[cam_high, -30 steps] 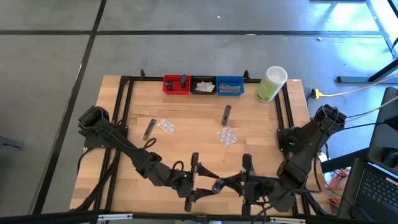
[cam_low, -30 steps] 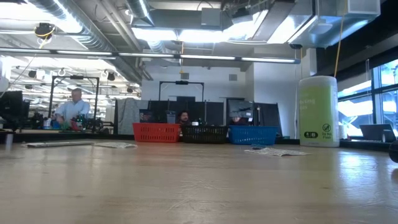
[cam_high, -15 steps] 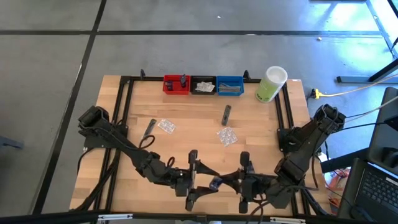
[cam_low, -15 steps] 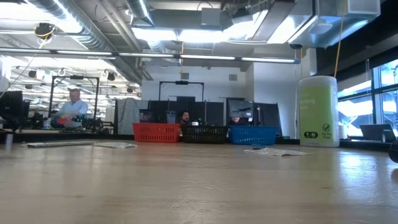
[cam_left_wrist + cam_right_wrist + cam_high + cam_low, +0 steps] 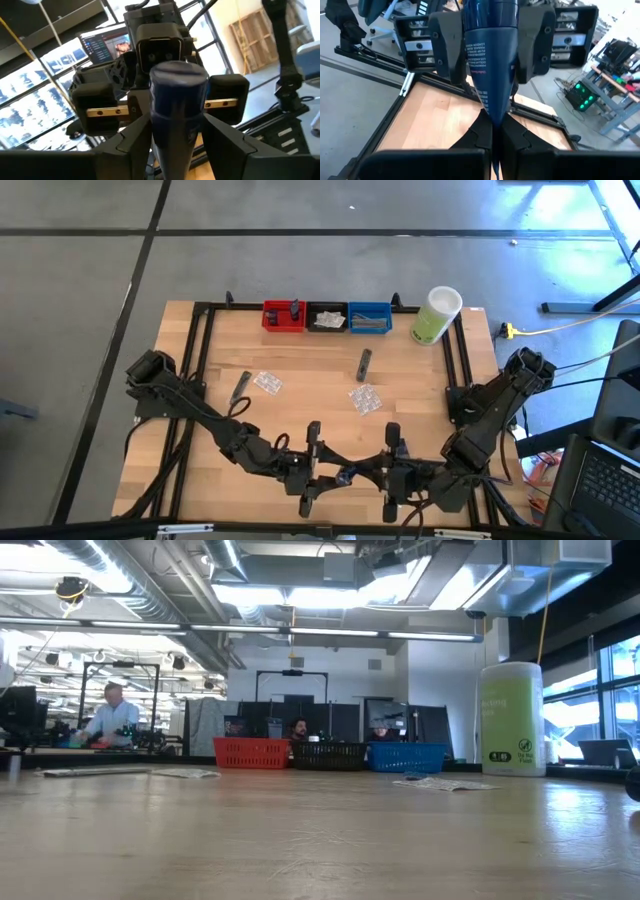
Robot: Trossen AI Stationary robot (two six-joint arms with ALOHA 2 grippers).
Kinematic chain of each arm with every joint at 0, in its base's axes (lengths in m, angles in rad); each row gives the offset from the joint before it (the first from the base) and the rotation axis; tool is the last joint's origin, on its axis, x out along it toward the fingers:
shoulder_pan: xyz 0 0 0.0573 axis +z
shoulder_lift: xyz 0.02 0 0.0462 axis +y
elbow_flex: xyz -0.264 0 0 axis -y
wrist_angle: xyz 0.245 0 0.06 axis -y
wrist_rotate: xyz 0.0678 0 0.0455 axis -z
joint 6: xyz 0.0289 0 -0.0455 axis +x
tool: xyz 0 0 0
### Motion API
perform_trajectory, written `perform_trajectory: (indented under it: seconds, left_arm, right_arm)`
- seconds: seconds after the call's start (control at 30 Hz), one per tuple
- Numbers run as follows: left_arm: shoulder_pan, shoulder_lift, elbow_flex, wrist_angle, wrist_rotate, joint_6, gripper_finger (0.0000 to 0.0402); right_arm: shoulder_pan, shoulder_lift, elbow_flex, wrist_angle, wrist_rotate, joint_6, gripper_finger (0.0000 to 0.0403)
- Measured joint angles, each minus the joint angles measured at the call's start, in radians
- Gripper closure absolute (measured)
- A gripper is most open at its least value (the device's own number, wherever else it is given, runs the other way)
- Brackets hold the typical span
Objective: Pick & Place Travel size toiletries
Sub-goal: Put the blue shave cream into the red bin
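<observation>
Navy tube [image 5: 488,65], glossy tapered plastic, pinched flat end, between 2 grippers

arms: two, dark, built of blocky jointed segments; black cables loop along the links
left gripper [image 5: 322,476]: black body; two flat angular fingers [image 5: 444,42]; a silver-toned rail across its front
right gripper [image 5: 378,477]: same black build; wedge-shaped fingers [image 5: 226,97]; gold rail

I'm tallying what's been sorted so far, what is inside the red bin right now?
In the high view, the red bin holds at least one small dark item near its right end. The bin's walls and the steep angle hide whether more lies beneath it; the low view shows only its outer side.
</observation>
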Motion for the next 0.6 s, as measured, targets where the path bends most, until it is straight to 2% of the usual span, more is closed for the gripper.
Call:
perform_trajectory:
  seconds: [0.33, 0.6]
  left_arm:
    - [0.011, 0.000, 0.000, -0.029, 0.008, -0.005, 0.0242]
    - [0.027, 0.000, 0.000, -0.067, 0.017, -0.023, 0.0282]
  right_arm:
    - [0.000, 0.000, 0.000, 0.031, -0.006, -0.036, 0.0392]
    - [0.000, 0.000, 0.000, 0.031, -0.025, -0.037, 0.0392]
